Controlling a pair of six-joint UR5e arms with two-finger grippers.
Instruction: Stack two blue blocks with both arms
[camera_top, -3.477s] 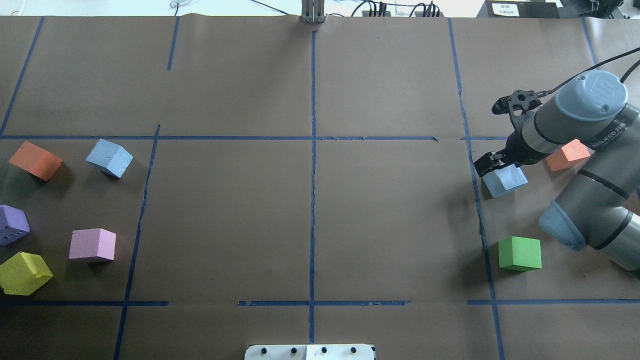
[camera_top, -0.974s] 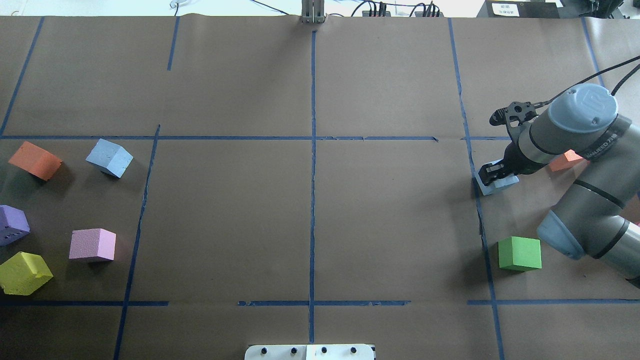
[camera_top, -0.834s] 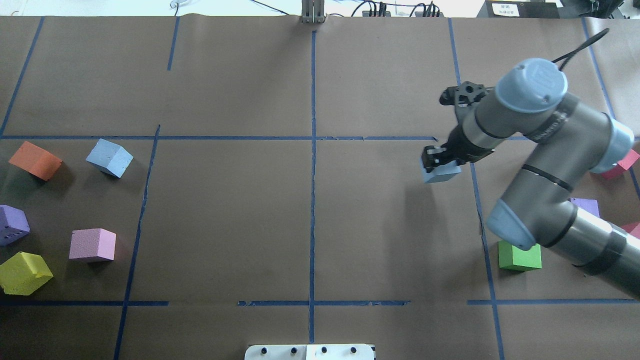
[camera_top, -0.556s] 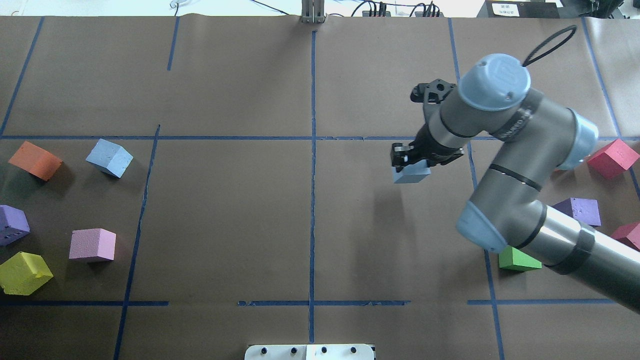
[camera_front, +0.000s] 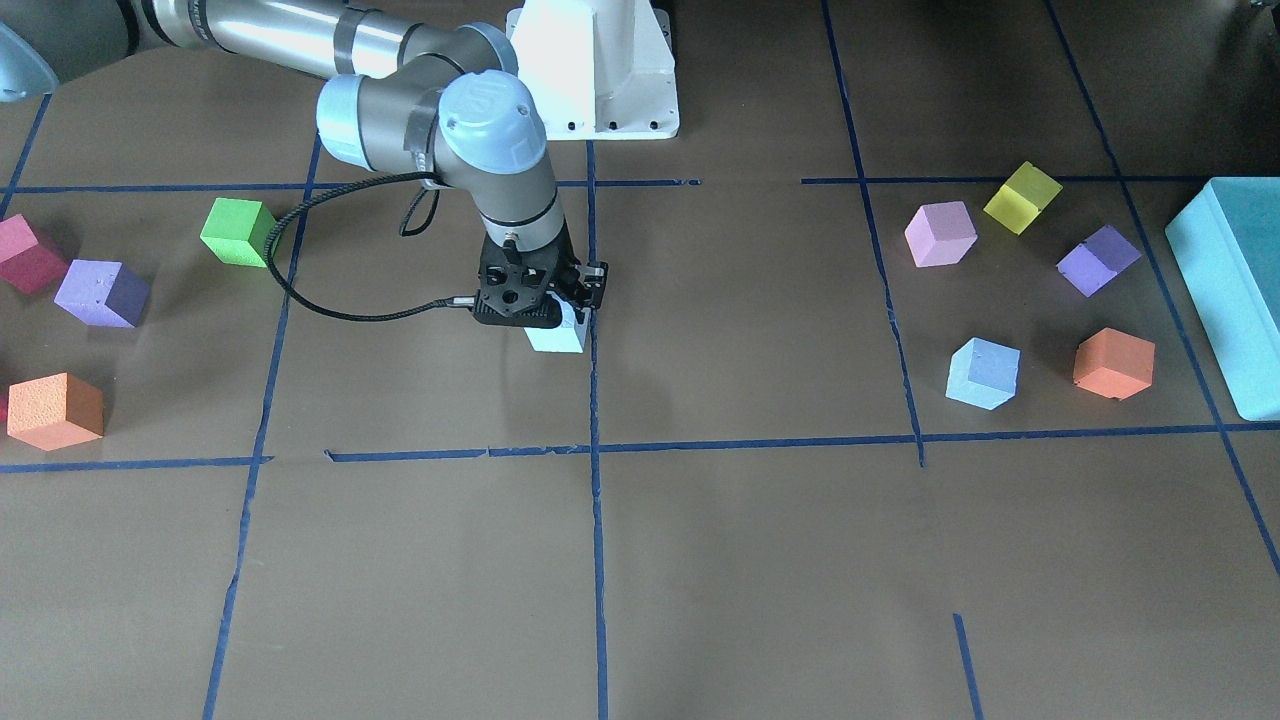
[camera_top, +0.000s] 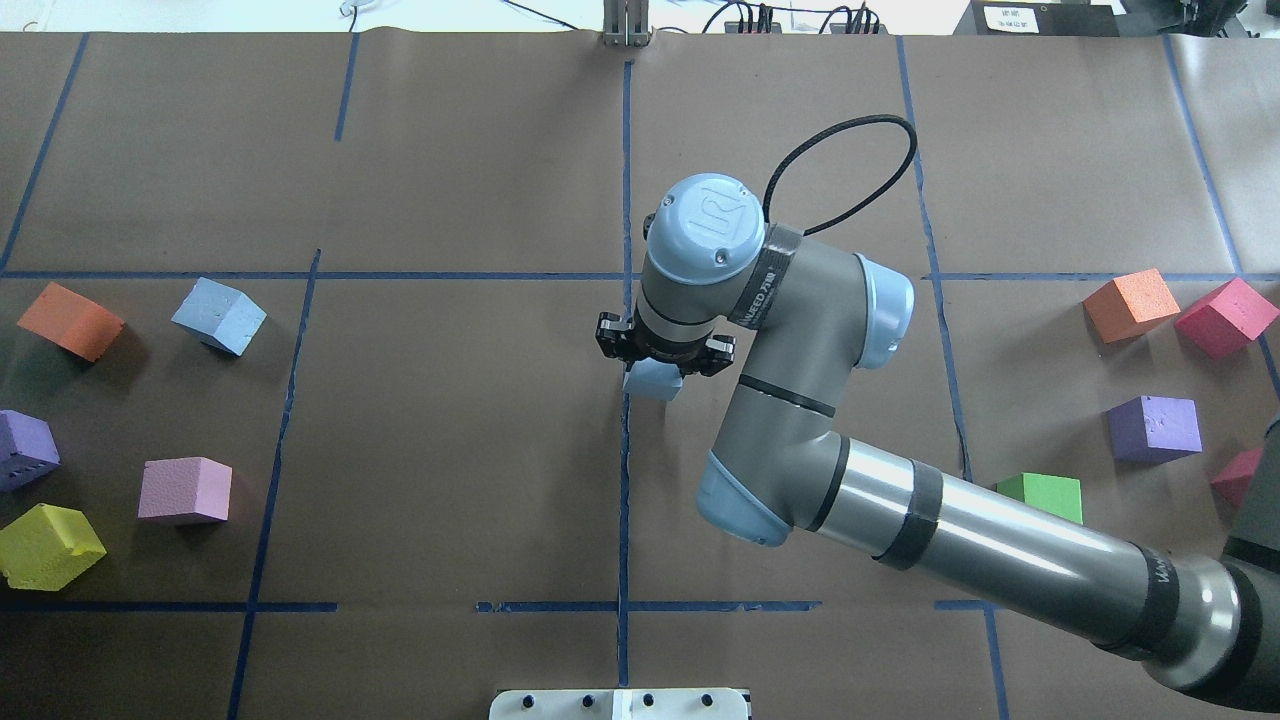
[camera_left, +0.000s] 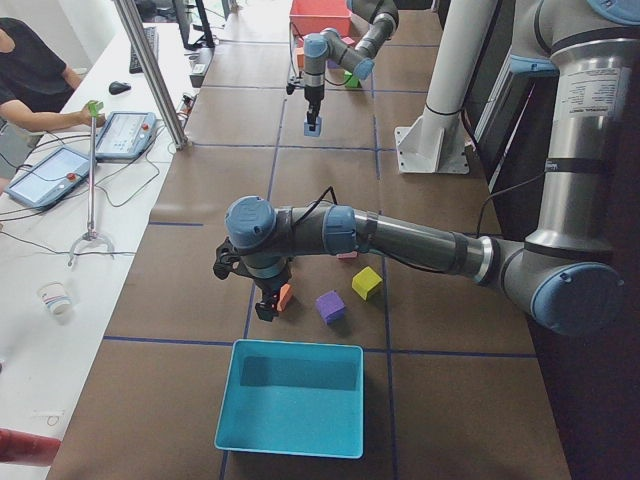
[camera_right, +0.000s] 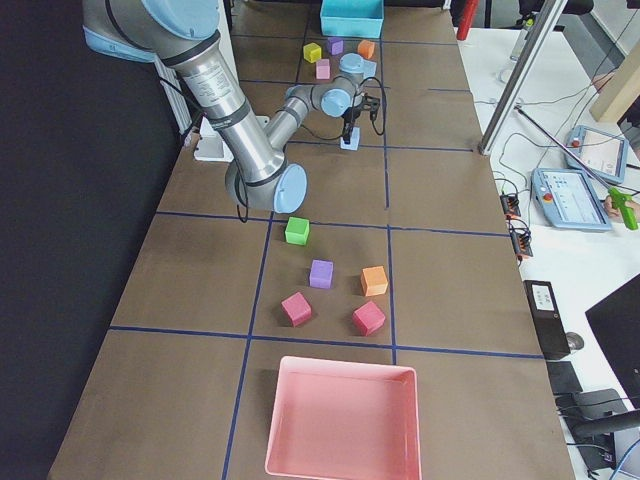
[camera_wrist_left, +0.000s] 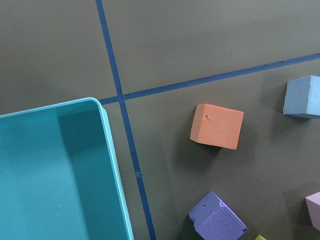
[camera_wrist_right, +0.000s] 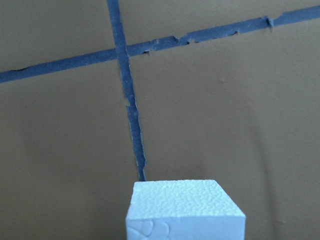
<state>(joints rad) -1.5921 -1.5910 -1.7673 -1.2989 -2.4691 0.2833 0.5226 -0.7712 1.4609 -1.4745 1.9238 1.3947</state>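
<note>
My right gripper (camera_top: 660, 366) is shut on one pale blue block (camera_top: 655, 382) and holds it low at the table's centre tape line; it also shows in the front view (camera_front: 556, 336) and fills the bottom of the right wrist view (camera_wrist_right: 186, 210). I cannot tell whether it touches the table. The second blue block (camera_top: 219, 316) sits at the far left, also seen in the left wrist view (camera_wrist_left: 301, 96). My left gripper (camera_left: 265, 306) shows only in the exterior left view, hanging over the orange cube (camera_left: 284, 297); I cannot tell whether it is open or shut.
A large teal box (camera_wrist_left: 50, 170) lies at the left end. Orange (camera_top: 70, 320), purple (camera_top: 25, 449), pink (camera_top: 185, 489) and yellow (camera_top: 48, 545) cubes surround the second blue block. Green (camera_top: 1042, 493), orange (camera_top: 1130, 304), red (camera_top: 1226, 316) and purple (camera_top: 1155, 428) cubes sit at the right.
My right gripper shut on the blue block at the right side, lifted it and carried it leftwards to the centre line. The left-side cubes have not moved.
</note>
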